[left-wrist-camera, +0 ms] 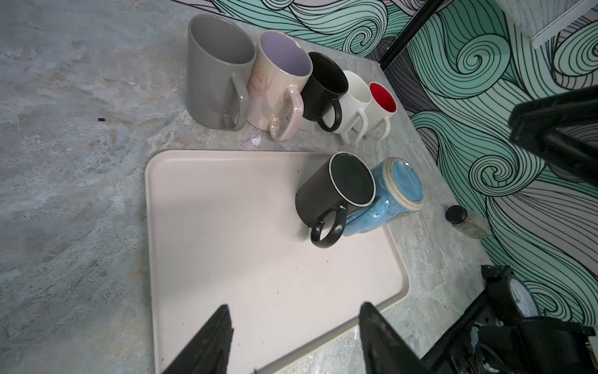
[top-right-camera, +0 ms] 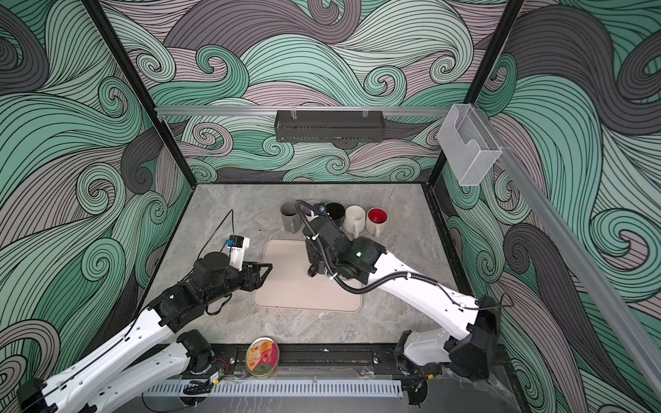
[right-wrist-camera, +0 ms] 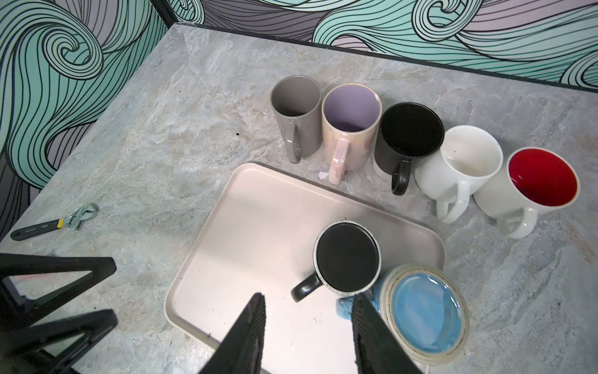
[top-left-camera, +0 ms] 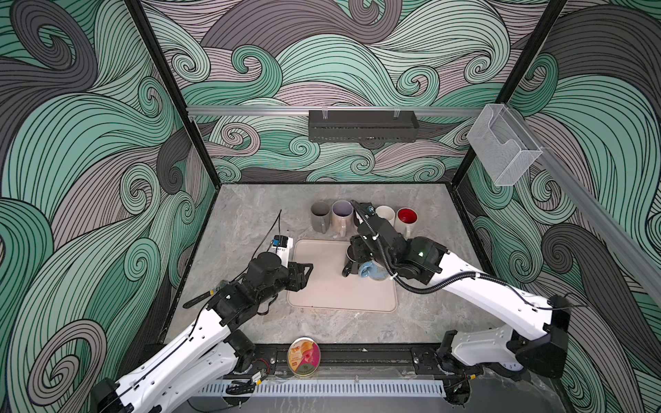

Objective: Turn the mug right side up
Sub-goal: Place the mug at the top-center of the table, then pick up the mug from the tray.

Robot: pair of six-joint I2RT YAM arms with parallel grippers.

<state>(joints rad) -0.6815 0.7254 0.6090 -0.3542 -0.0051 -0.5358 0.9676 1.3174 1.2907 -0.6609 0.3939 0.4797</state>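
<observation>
Two mugs stand bottom up on the beige tray (top-left-camera: 332,293) (left-wrist-camera: 226,226), touching each other: a black mug (left-wrist-camera: 336,191) (right-wrist-camera: 348,257) and a blue glazed mug (top-left-camera: 372,270) (left-wrist-camera: 401,187) (right-wrist-camera: 427,311). My right gripper (right-wrist-camera: 308,295) (top-left-camera: 354,254) hovers over them, open and empty. The black mug's handle lies just beyond the gap between its fingers, and one finger shows in front of the blue mug's handle. In both top views the arm hides most of the black mug. My left gripper (left-wrist-camera: 295,306) (top-left-camera: 304,275) is at the tray's left edge, open and empty.
Several upright mugs stand in a row behind the tray, from a grey mug (top-left-camera: 319,216) to a red-lined mug (top-left-camera: 407,218). A wrench (right-wrist-camera: 53,223) lies left of the tray and a small jar (left-wrist-camera: 459,217) by the right wall. A round tin (top-left-camera: 304,356) sits at the front edge.
</observation>
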